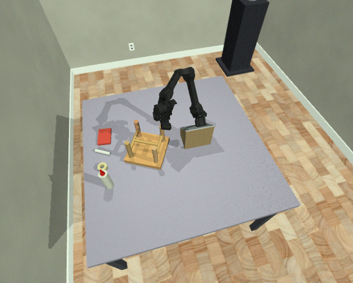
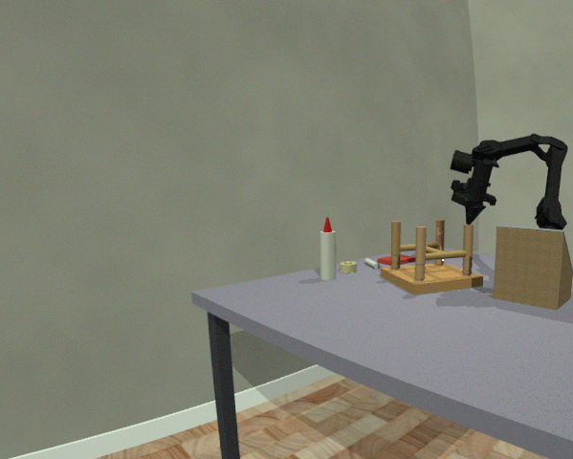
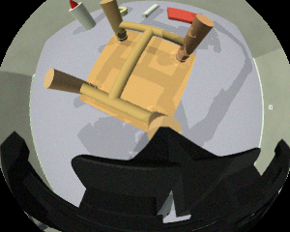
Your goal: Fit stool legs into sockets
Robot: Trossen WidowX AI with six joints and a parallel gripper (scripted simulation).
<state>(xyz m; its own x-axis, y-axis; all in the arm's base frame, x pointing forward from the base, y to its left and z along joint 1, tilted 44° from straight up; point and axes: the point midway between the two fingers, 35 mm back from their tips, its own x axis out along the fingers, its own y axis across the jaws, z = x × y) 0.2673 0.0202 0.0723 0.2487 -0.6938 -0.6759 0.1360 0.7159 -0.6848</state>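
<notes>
Stool [image 1: 145, 152]: upside down just left of the table's centre, four legs upright. Gripper [image 2: 472, 217]: jaws pressed together, empty, tip on the nearest leg [image 2: 468, 249]. Press straight down, centred, until the shoulder seats.

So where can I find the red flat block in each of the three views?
Top: the red flat block lies left of the stool, near the table's left edge.
Exterior: a thin red strip behind the stool's legs.
Wrist: at the upper right, beyond the stool.
Shared landmark: the white stick beside it.
</notes>
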